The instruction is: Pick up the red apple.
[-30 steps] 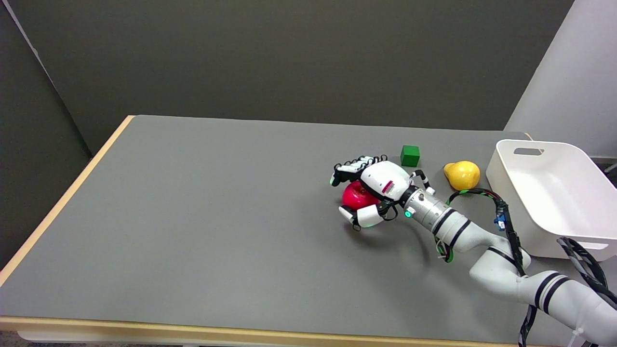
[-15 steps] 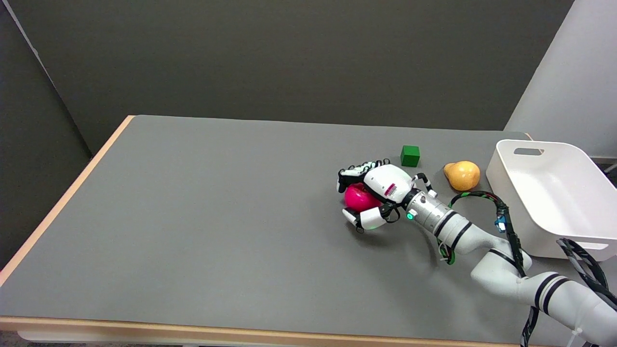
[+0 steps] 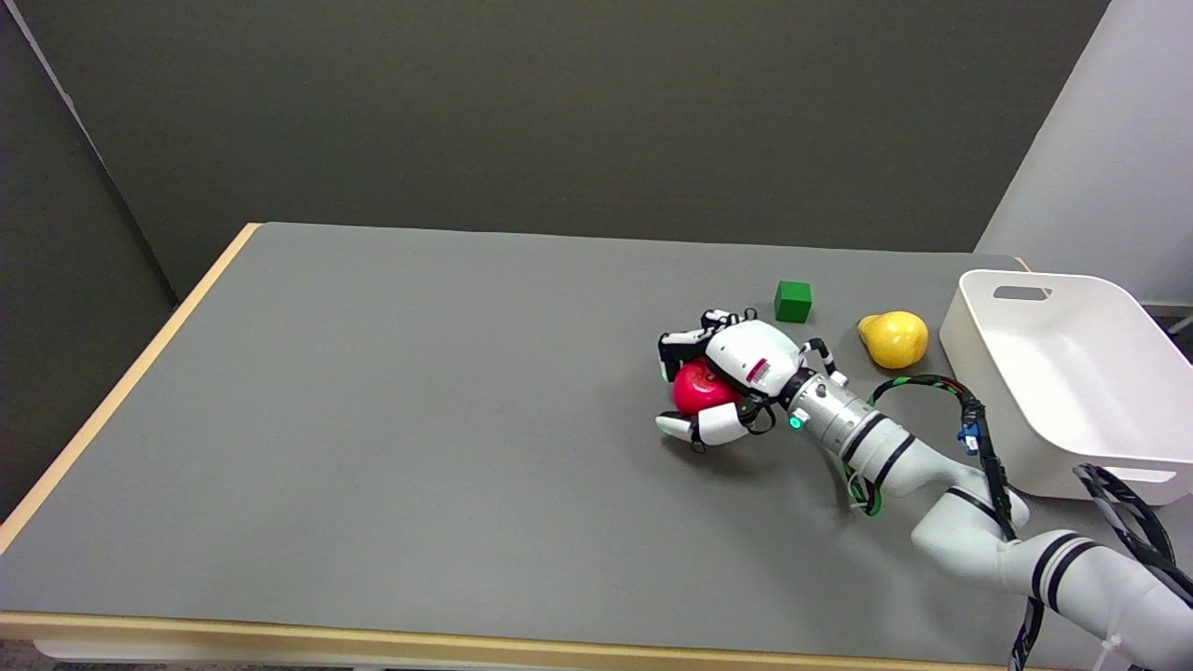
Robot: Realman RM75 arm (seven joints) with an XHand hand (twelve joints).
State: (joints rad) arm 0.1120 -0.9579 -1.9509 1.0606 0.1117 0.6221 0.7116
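The red apple [image 3: 696,390] sits on the grey table [image 3: 391,401], right of the table's middle, and the right hand [image 3: 722,377] grips it: the fingers [image 3: 685,341] curl over its far side and the thumb lies at its near side (whether the apple is lifted off the surface, I cannot tell). At 1 o'clock from the apple stands 1 green cube [image 3: 792,301]. At 2 o'clock lies a yellow pear [image 3: 895,338], and beyond it, at 3 o'clock, a white bin [image 3: 1072,373].

small red-and-white sticker on the back of the right hand [image 3: 736,373], print too small to read, no other readable text
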